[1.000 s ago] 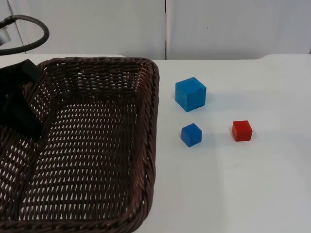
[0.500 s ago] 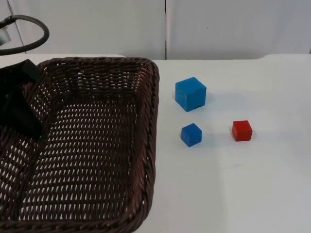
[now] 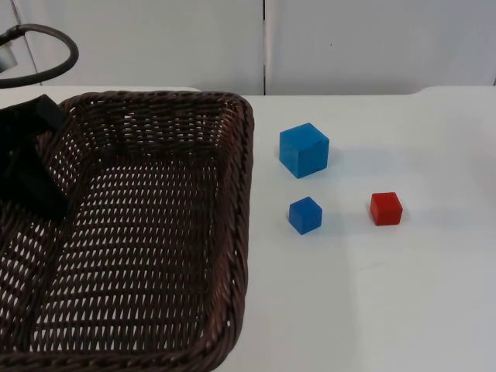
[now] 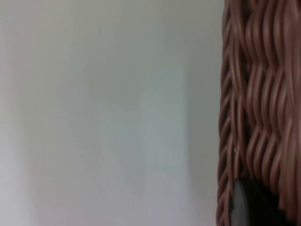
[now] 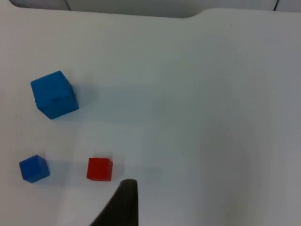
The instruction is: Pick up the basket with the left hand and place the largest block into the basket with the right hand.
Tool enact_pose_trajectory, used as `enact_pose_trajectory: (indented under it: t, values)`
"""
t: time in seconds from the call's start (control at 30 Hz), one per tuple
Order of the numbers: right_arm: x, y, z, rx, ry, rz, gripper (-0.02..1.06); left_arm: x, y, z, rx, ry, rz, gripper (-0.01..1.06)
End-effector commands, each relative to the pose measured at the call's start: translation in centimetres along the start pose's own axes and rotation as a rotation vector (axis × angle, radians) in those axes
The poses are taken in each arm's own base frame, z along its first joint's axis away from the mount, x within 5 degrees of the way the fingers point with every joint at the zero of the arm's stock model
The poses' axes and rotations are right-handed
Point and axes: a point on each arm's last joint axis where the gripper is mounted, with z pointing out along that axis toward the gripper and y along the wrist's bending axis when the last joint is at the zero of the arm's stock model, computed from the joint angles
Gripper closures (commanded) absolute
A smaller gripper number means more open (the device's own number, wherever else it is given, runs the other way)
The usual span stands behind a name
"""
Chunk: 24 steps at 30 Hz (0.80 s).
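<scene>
A dark brown wicker basket (image 3: 240,194) takes up the left of the top view, looming large toward the camera. My left gripper (image 3: 35,182) is shut on its left rim; the weave (image 4: 256,117) runs close by in the left wrist view. The largest block, a light blue cube (image 3: 304,149), sits on the table just right of the basket. Nearer the front lie a small blue cube (image 3: 305,215) and a small red cube (image 3: 386,208). My right gripper (image 5: 120,207) hangs high above the table, with the big blue cube (image 5: 54,94), small blue cube (image 5: 34,168) and red cube (image 5: 99,169) below it.
The white table (image 3: 403,294) stretches open to the right and front of the cubes. The grey partition wall (image 3: 349,46) closes off the back.
</scene>
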Motion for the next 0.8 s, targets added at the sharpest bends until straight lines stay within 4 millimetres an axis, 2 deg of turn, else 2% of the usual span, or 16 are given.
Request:
enact_pose_trajectory:
  t: [0.0, 0.07, 0.13, 0.23, 0.27, 0.37, 0.4, 0.47, 0.53, 0.57, 0.7, 0.73, 0.77]
  values:
    - [-0.5, 0.5, 1.2, -0.026, 0.026, -0.018, -0.01, 0.0, -0.5, -0.3, 0.026, -0.012, -0.006, 1.05]
    - [-0.9, 1.5, 2.5, -0.047, 0.051, -0.057, -0.01, 0.0, -0.5, -0.3, 0.026, -0.012, -0.005, 1.05]
    - [-1.0, 1.9, 2.9, -0.057, 0.056, -0.067, -0.01, 0.0, -0.5, -0.3, 0.024, -0.011, -0.001, 1.05]
    - [-2.2, 5.1, 5.5, -0.121, 0.088, -0.146, -0.01, 0.1, -0.5, -0.3, 0.022, -0.010, 0.001, 1.05]
    - [-2.2, 5.1, 5.5, -0.121, 0.088, -0.146, -0.01, 0.1, -0.5, -0.3, 0.022, -0.010, 0.001, 1.05]
    - [-3.1, 8.2, 8.0, -0.162, 0.127, -0.234, -0.01, 0.1, -0.4, -0.3, 0.020, -0.008, 0.003, 1.05]
    - [-3.1, 8.2, 8.0, -0.162, 0.127, -0.234, -0.01, 0.1, -0.4, -0.3, 0.020, -0.008, 0.003, 1.05]
    - [-3.6, 10.6, 10.3, -0.185, 0.164, -0.299, -0.01, 0.1, -0.4, -0.3, 0.020, -0.008, 0.003, 1.05]
    - [-3.8, 12.0, 12.0, -0.198, 0.186, -0.333, -0.01, 0.1, -0.4, -0.3, 0.013, -0.007, 0.008, 1.05]
    - [-3.8, 12.0, 12.0, -0.198, 0.186, -0.333, -0.01, 0.1, -0.4, -0.3, 0.013, -0.007, 0.008, 1.05]
    - [-4.0, 14.8, 15.2, -0.209, 0.192, -0.409, -0.01, 0.1, -0.3, -0.3, 0.009, -0.005, 0.012, 1.05]
    - [-4.0, 14.8, 15.2, -0.209, 0.192, -0.409, -0.01, 0.1, -0.3, -0.3, 0.009, -0.005, 0.012, 1.05]
    - [-4.0, 15.6, 16.5, -0.218, 0.201, -0.427, -0.01, 0.1, -0.3, -0.3, 0.008, -0.004, 0.013, 1.05]
